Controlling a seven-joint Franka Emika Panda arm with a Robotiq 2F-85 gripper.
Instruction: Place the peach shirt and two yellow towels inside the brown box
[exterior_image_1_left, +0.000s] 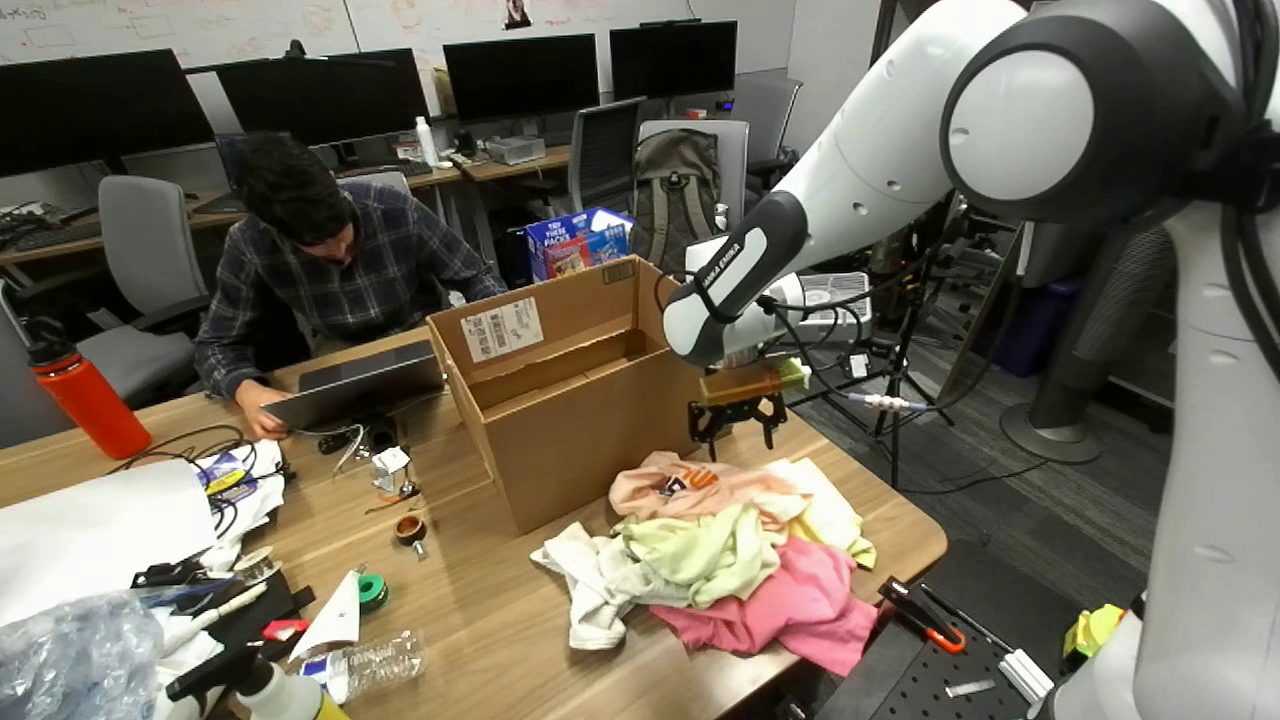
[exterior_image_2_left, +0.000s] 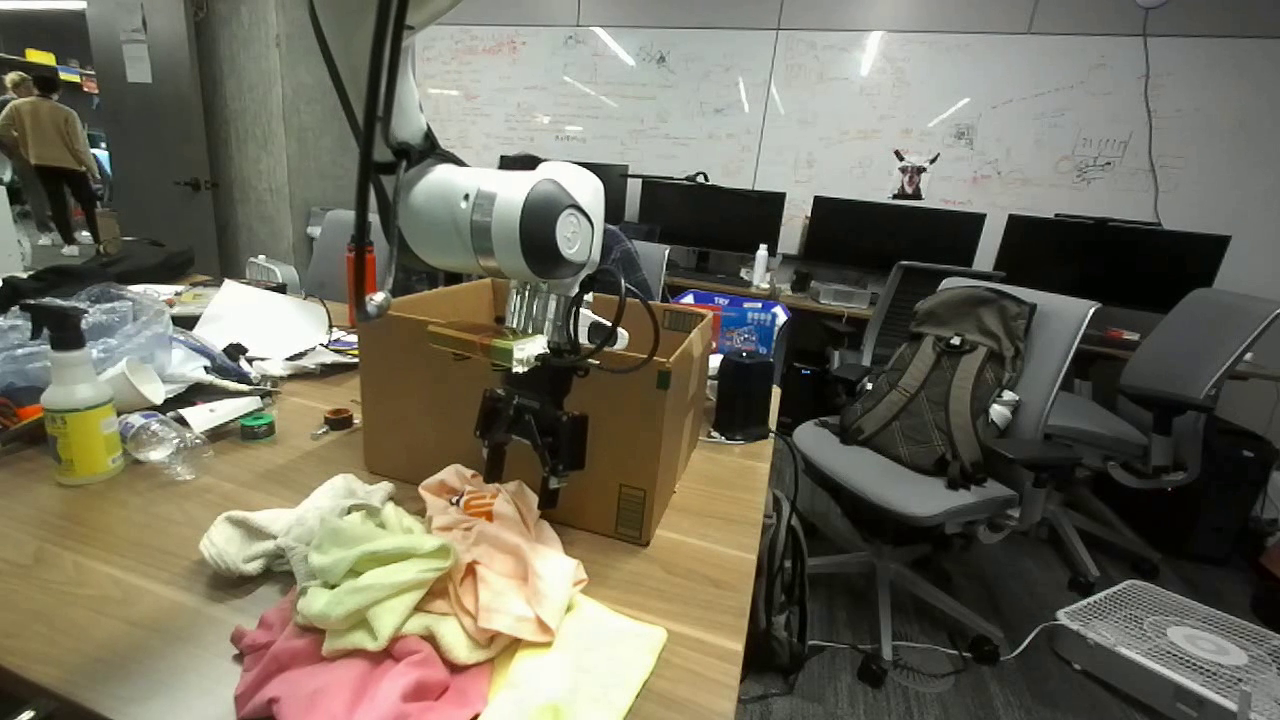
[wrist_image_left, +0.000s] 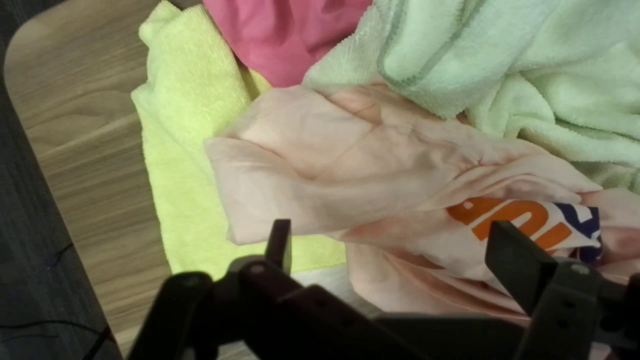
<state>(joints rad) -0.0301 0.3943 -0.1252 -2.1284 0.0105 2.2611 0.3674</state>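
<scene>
The peach shirt (wrist_image_left: 400, 185), on the table (exterior_image_1_left: 480, 590) outside the brown cardboard box (exterior_image_1_left: 590, 440) and partly over a yellow towel (wrist_image_left: 185, 200), looks light and limp, best pinched at a raised fold beside its orange-and-navy print (wrist_image_left: 540, 215). The Robotiq gripper (wrist_image_left: 392, 239) hangs above, spread wide and empty. "ANKA EMIKA" shows on the Franka arm (exterior_image_1_left: 850, 150), "TRY" on a blue carton (exterior_image_2_left: 750, 325); the print is too creased to read

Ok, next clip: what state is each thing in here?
Jaws: open, holding nothing
Brown box: upright, top open
Peach shirt: crumpled
Yellow towel: partly under the shirt
Yellow-green towel: bunched
Pink cloth: crumpled
White cloth: crumpled
Monitors: screens dark
Laptop: open
Spray bottle: upright
Clear bottle: on its side
</scene>
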